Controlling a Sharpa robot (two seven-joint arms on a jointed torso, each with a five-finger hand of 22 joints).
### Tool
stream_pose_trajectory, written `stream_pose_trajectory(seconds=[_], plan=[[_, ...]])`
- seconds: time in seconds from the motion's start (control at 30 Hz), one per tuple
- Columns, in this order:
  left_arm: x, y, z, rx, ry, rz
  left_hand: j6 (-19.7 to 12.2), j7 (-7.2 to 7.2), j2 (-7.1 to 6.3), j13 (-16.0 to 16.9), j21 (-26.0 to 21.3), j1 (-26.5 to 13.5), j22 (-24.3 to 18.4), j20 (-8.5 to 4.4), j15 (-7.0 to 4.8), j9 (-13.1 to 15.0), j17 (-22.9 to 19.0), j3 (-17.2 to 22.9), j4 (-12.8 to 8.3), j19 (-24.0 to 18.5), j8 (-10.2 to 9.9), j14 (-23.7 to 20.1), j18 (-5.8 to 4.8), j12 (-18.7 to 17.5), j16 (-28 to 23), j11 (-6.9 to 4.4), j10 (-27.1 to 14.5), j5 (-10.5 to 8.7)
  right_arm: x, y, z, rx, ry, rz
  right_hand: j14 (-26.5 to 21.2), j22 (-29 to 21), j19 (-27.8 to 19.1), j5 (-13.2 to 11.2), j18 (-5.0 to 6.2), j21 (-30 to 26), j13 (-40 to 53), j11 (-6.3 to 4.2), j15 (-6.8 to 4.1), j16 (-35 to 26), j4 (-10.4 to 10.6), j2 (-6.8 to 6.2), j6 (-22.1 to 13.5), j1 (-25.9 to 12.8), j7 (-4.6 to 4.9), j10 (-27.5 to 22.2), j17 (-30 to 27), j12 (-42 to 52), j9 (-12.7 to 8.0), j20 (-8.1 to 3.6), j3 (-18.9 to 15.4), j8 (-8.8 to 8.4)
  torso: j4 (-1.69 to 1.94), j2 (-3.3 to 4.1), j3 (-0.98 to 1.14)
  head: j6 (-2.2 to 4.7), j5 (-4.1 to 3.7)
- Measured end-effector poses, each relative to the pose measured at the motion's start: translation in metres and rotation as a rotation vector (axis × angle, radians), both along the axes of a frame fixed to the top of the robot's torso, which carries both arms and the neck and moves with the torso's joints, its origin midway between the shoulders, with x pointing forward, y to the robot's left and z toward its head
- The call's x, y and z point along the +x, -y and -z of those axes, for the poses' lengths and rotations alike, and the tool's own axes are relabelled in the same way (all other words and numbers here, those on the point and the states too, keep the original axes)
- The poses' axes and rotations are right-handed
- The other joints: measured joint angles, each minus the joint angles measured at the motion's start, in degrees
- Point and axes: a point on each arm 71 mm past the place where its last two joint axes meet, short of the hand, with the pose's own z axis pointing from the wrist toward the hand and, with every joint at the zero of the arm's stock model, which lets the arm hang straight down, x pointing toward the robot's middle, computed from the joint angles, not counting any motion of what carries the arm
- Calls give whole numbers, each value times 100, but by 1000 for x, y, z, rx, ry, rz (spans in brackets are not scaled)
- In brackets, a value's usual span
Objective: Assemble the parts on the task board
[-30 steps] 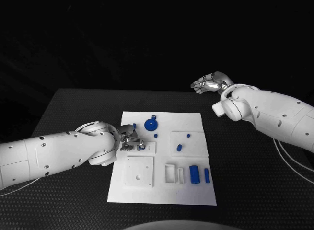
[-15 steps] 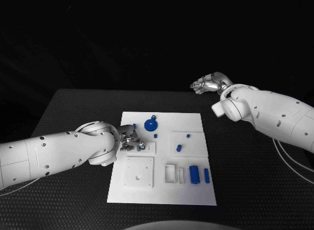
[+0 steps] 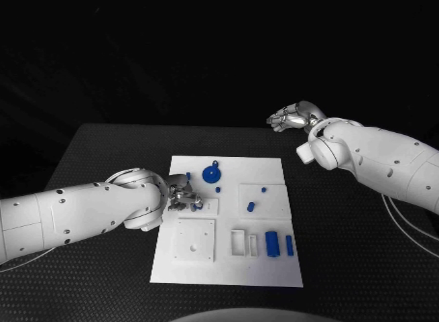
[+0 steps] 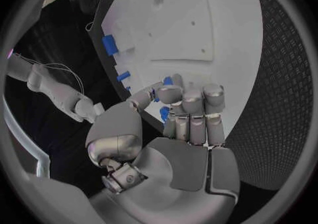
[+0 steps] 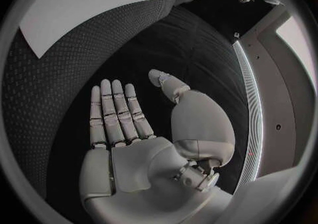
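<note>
We're seeing the left hand (image 3: 183, 198) pinching a small blue part (image 4: 168, 81) over the task board (image 3: 229, 268), near its left edge; the right hand (image 3: 295, 117) is hovering w/ fingers spread, beyond the board's far right corner.

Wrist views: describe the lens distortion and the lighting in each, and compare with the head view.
Left wrist view: fisheye circle in a dark frame; the task board edges bow, and the board is bright behind the left hand. Right wrist view: same bending; the right hand is evenly lit against the black cloth beyond the table. Head view: straight edges, black surroundings.
</note>
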Motion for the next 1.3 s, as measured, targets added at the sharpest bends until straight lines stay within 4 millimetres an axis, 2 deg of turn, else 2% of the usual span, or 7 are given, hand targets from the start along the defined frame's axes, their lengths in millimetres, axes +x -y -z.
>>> stream_pose_trajectory(seconds=[0.27, 0.4, 0.53, 0.7, 0.83, 0.97, 1.3], plan=[[1, 1, 0, 2, 7, 1, 22, -3, -17, 0, 0, -23, 0, 0, 0, 1, 0, 62, 16, 0, 35, 0, -3, 33, 23, -20, 20, -5, 0, -1, 0, 0, -1, -1, -20, 6, 0, 22, 0, 0, -6, 0, 20, 0, 0, 0, 0, 0, 0, 0, -12, 0, -5, 0, 0, 0, -1, 0, -2, 8, 13], [1, 2, -1, 2, 11, 4, 23, -2, -30, 0, 0, -11, 0, 0, 0, 19, -7, 88, 11, 0, 79, 0, 53, 39, 46, -20, 20, -132, 0, 0, 0, 0, -1, -1, -20, 6, 0, 22, 0, 0, -13, 0, 20, 0, 0, 0, 0, 0, 0, 0, -17, 0, -5, 0, 0, 0, -4, -1, -3, 14, 20], [1, 4, -1, 3, 13, 8, 24, -2, -143, -13, 0, 100, -1, 1, 0, 15, -21, 134, 29, 0, 123, 0, 64, 39, 46, -20, 20, -308, 0, 0, 1, 0, -2, -1, -20, 12, 0, 22, -1, 0, -22, 0, 20, 0, -11, 0, 0, 0, -1, 0, -21, 0, -10, 0, -11, 0, -5, -4, -3, 15, 26], [2, 6, -1, 4, 15, 11, 26, -3, -211, -20, 0, 167, -1, 1, 0, 10, -28, 139, 33, 0, 149, 0, 63, 62, 64, -20, 20, -362, 0, 0, 1, -1, -4, -2, -20, 18, -13, 44, 0, -6, -35, 0, 20, 0, -16, 0, 1, 0, -1, 0, -34, -22, -11, 13, -16, 0, -5, -3, -3, 4, 21], [3, 7, -2, 6, 18, 13, 26, -3, -216, -20, 0, 175, 4, 1, 0, 10, -28, 140, 32, 0, 165, 0, 63, 85, 72, -36, 35, -396, 0, 0, 1, -1, -6, -2, -41, 21, -21, 44, 0, -23, -44, 0, 40, 0, -16, 0, 1, 0, -1, 0, -39, -22, -17, 21, -16, 0, -7, -3, -3, -1, 18], [3, 8, -3, 9, 20, 17, 27, -5, -266, -16, 0, 260, 4, 1, -1, 10, -28, 148, 24, 0, 223, 0, 63, 139, 112, -41, 41, -626, 0, -1, 2, -1, -8, -3, -41, 25, -21, 67, 0, -23, -48, 0, 41, 0, -16, 0, 4, 0, -4, 0, -42, -22, -18, 21, -16, 0, -5, -1, 0, -2, 16], [3, 8, -3, 19, 19, 25, 28, -6, -283, 19, 0, 321, 3, 1, -1, 10, -1, 170, 34, 0, 290, 0, 60, 239, 208, -61, 61, -705, 0, 0, 3, -1, -12, -5, -41, 36, -33, 94, -1, -23, -71, -22, 40, 0, -16, 23, -12, -23, 11, 22, -56, -22, -23, 9, -16, 0, -2, 0, -1, -8, 24]])
